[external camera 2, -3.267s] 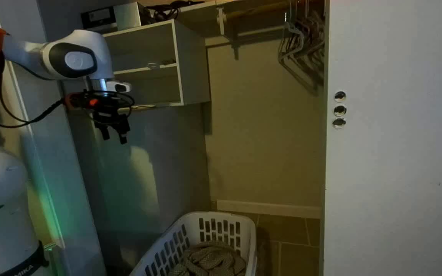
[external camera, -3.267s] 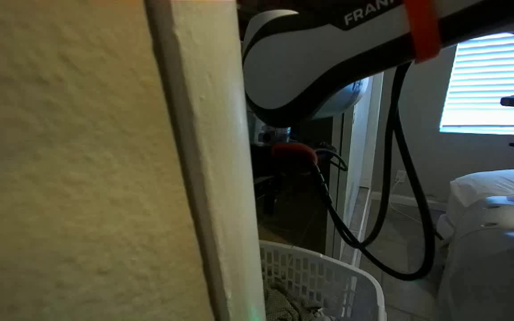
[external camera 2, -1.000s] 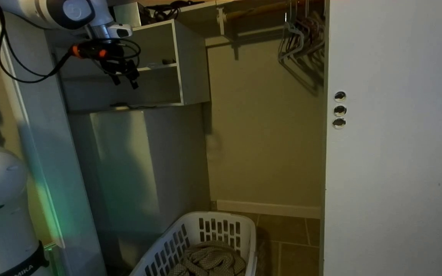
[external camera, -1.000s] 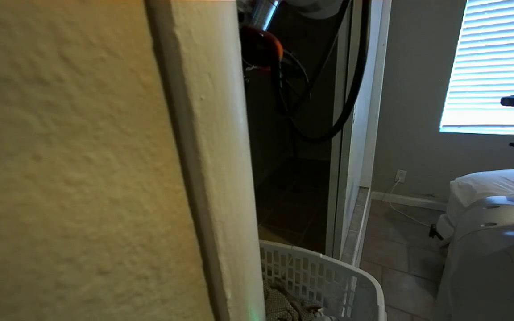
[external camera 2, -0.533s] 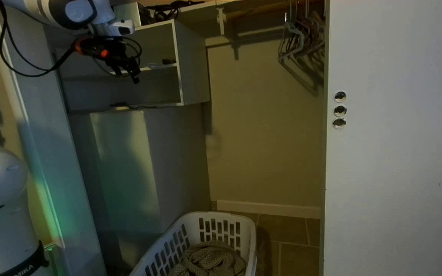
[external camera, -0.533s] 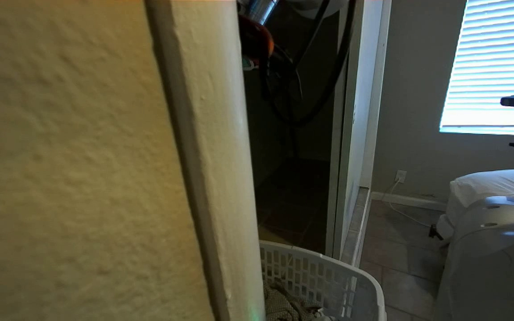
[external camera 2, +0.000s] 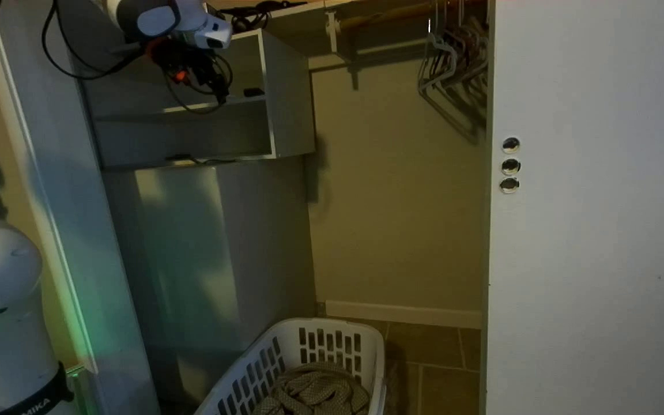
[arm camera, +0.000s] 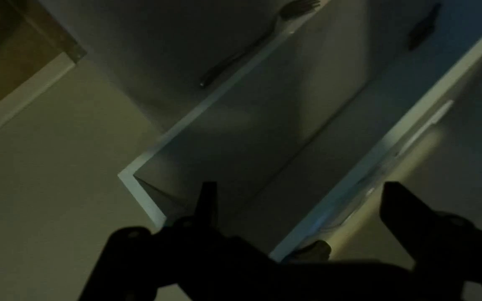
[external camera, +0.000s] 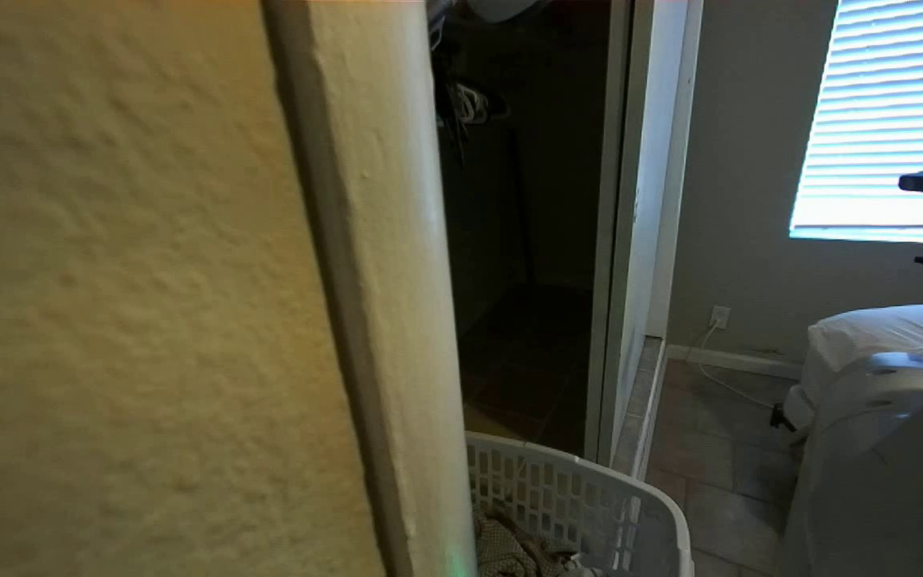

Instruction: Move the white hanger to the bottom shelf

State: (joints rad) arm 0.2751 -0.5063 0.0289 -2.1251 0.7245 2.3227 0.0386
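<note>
In the wrist view a thin pale thing, seemingly the white hanger, lies along the front of the middle shelf; its outline is dim and part of it looks see-through. My gripper stands open, nothing held, its fingers wide apart, with the middle shelf's edge showing between them. The bottom shelf is the compartment below that edge. In an exterior view my gripper is in front of the shelf unit at the middle board's height, and its cables cover that board in part. The wall hides most of the arm in an exterior view.
A brown, rounded object sits farther along the middle shelf. A dark fork-like item lies below the bottom shelf's edge. Several hangers hang from the rod. A laundry basket stands on the floor, and a white door bounds the closet.
My arm has risen from below the shelf unit to the middle board's height. Over the last second it has moved right and slightly up in an exterior view. The gripper has stayed open.
</note>
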